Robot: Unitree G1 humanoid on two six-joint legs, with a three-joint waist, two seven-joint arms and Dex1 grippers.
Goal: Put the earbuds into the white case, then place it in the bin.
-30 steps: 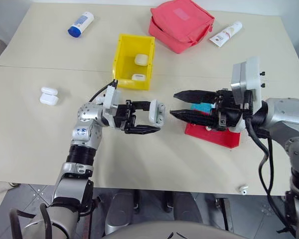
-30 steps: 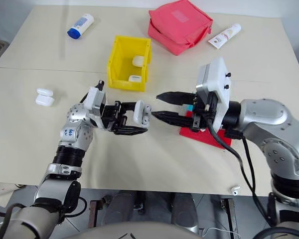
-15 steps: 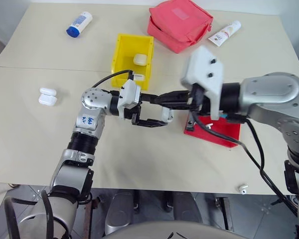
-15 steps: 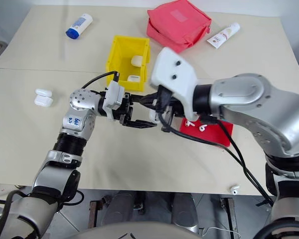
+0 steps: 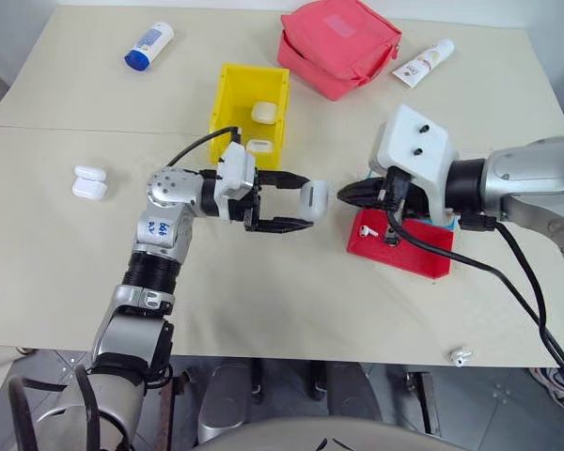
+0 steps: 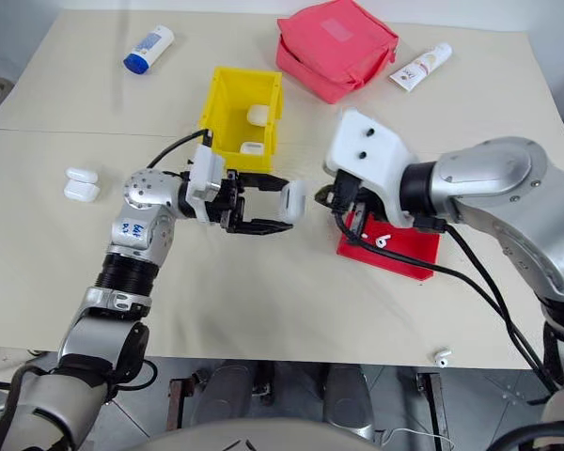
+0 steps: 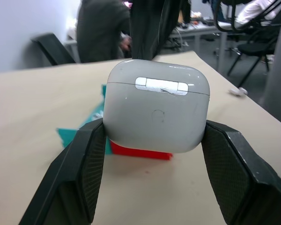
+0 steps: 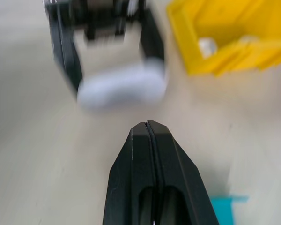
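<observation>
White case (image 5: 314,199) lid shut, held off the table (image 5: 263,291) in the left claw (image 5: 299,201), one finger on each side. Right claw (image 5: 348,194) at its 3 o'clock, just beside it, fingers pressed together, empty. Bin (image 5: 251,115) at the case's 11 o'clock, two more cases inside. Red tray (image 5: 401,247) with loose earbuds (image 5: 366,229) at 4 o'clock.

No text or label is readable.
</observation>
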